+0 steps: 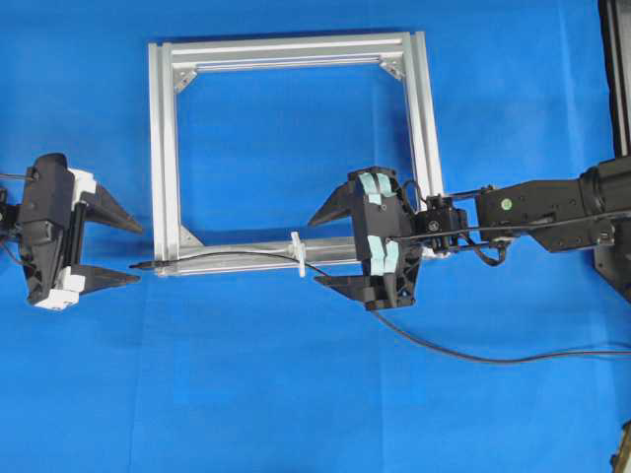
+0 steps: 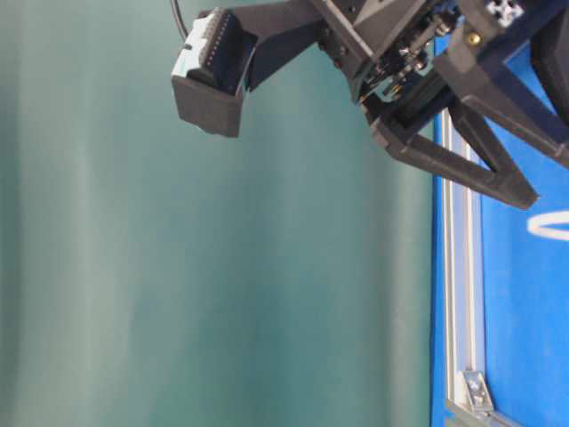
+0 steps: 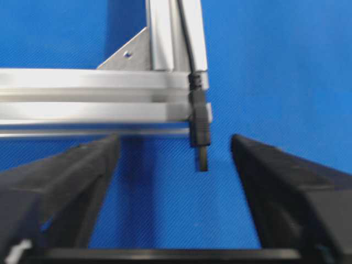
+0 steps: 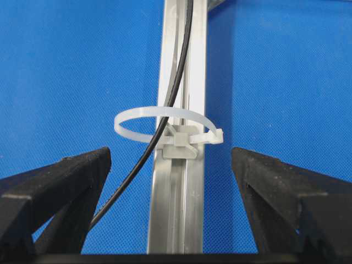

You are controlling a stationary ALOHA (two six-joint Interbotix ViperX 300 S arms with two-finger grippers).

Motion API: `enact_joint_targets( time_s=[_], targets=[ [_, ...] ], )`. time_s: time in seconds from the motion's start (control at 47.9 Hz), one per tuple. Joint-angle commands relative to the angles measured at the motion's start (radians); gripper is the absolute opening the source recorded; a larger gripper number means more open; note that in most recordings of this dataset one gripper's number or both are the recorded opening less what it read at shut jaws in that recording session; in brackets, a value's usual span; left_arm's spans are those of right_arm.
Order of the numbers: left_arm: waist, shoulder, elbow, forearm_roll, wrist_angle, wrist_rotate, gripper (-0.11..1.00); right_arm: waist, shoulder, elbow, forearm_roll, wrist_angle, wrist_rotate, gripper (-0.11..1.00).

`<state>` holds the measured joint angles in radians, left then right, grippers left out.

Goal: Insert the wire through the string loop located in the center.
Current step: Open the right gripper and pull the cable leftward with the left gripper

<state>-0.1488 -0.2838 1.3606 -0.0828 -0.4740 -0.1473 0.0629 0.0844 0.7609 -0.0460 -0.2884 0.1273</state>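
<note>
Wire [image 3: 201, 129] tip lies between parted left jaws.

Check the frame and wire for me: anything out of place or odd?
Nothing stands out. The wire passes through the loop and lies along the frame's bottom bar, its plug sticking out past the corner between the open left pincer's fingers. The right pincer is open too, straddling the bar.

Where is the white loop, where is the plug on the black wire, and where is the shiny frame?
string loop [image 4: 165, 118], right wrist view, on its white band.
wire [image 3: 201, 129], left wrist view, on its plug tip.
frame [image 1: 286, 49], overhead view, on its top bar.
</note>
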Motion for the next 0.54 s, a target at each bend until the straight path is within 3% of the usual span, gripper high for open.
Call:
enact_joint_targets(
  time_s=[0.0, 0.522],
  targets=[
    [0.018, -0.005, -0.014, 0.003, 0.003, 0.003, 0.87, 0.002, -0.032, -0.015, -0.003, -0.005, 0.0, 0.96],
    [0.023, -0.051, -0.034, 0.003, 0.025, 0.003, 0.86, 0.003, -0.1, -0.017, -0.002, 0.063, 0.0, 0.96]
  ],
)
